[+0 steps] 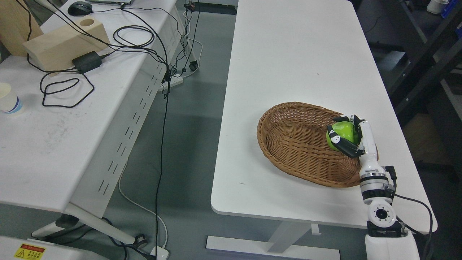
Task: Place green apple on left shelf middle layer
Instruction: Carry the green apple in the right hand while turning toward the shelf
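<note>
A green apple [342, 131] sits at the right end of a wicker basket [292, 144], wrapped in the black fingers [346, 145] of the robot's right hand [348, 135], which is closed around the fruit. From the head view it cannot be told whether the apple rests on the basket floor or is held just above it. The white forearm [371, 173] reaches in from the lower right corner, crossing the basket's near rim. The basket lies on the near right part of a long white table [299, 54]. Across a gray floor aisle [191, 119], a second white desk [54, 144] at left carries a wooden block [61, 41] with a round hole in it, a black power adapter [86, 61] touching the block, looping black cables [65, 92], a mouse [79, 8] at the far edge and a paper cup [9, 99] at the left border. A dark metal shelf appears at the upper right of the frame.
</note>
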